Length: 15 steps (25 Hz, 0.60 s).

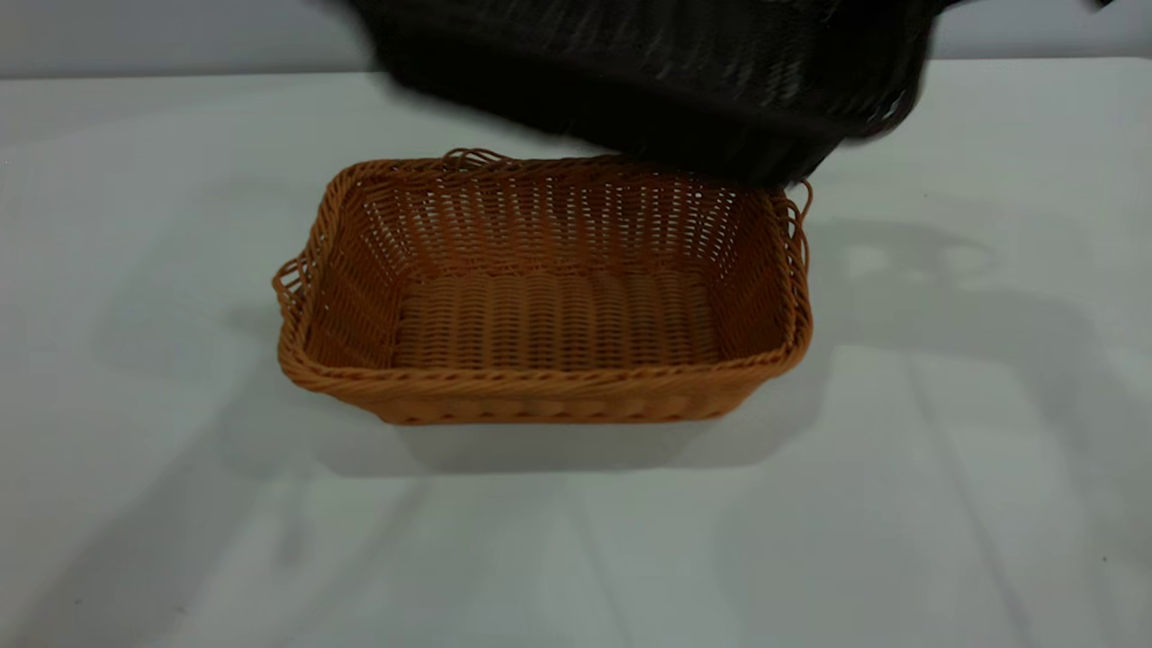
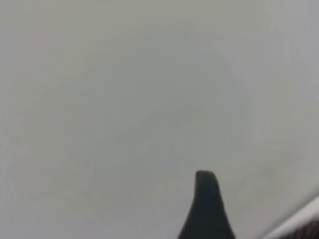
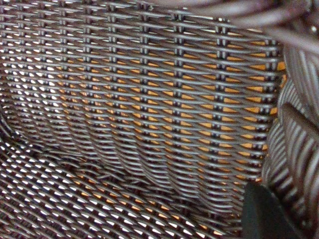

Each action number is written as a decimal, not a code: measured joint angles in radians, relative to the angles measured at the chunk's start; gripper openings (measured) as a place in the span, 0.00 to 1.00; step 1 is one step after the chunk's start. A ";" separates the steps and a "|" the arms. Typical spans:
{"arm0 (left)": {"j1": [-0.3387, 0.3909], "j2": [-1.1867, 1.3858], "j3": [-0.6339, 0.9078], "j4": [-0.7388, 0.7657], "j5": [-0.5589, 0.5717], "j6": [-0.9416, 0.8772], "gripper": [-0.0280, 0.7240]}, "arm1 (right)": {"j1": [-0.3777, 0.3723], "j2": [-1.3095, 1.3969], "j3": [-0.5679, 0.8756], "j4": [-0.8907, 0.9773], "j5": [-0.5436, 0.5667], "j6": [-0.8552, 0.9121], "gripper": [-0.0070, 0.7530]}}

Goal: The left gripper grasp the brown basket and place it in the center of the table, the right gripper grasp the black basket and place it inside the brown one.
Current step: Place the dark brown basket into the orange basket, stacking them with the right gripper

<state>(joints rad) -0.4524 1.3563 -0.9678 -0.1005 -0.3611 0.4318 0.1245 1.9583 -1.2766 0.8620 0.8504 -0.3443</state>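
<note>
An orange-tan brown basket (image 1: 544, 292) sits upright on the pale surface (image 1: 945, 504), roughly at its middle. The black basket (image 1: 657, 76) hangs in the air above the brown one's far rim, its lower edge overlapping the far right corner. The right wrist view is filled with dark weave (orange shows through the gaps), with one finger of the right tool (image 3: 264, 214) against the wall; it pinches the basket. The left tool (image 2: 207, 209) shows one dark fingertip over bare surface, its spread unclear.

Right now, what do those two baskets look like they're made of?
The brown basket looks like woven wicker, or perhaps plastic imitation: even orange-tan strands, braided rim, slight sheen. The black basket shows the same open weave in dark glossy strands; light passes through the gaps.
</note>
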 joint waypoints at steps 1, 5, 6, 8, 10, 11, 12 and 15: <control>0.000 -0.014 -0.014 -0.011 0.053 -0.022 0.70 | 0.020 0.017 -0.008 -0.007 0.001 0.000 0.11; 0.000 -0.041 -0.105 -0.017 0.318 -0.080 0.70 | 0.089 0.091 -0.047 -0.022 0.001 0.001 0.11; 0.000 -0.041 -0.131 -0.017 0.400 -0.083 0.70 | 0.098 0.109 -0.054 -0.022 0.001 0.001 0.11; 0.000 -0.041 -0.171 -0.017 0.544 -0.082 0.69 | 0.105 0.138 -0.063 -0.037 -0.003 0.001 0.11; 0.000 -0.041 -0.194 -0.016 0.640 -0.071 0.69 | 0.105 0.159 -0.064 -0.077 -0.004 0.004 0.11; 0.000 -0.042 -0.202 -0.016 0.674 -0.063 0.69 | 0.105 0.168 -0.064 -0.099 -0.005 0.009 0.11; 0.000 -0.042 -0.204 -0.016 0.695 -0.058 0.69 | 0.105 0.173 -0.064 -0.125 -0.006 0.019 0.11; 0.000 -0.042 -0.209 -0.015 0.715 -0.054 0.69 | 0.105 0.189 -0.064 -0.151 -0.016 0.028 0.11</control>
<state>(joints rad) -0.4524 1.3146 -1.1765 -0.1154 0.3539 0.3781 0.2295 2.1474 -1.3407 0.7107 0.8345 -0.3160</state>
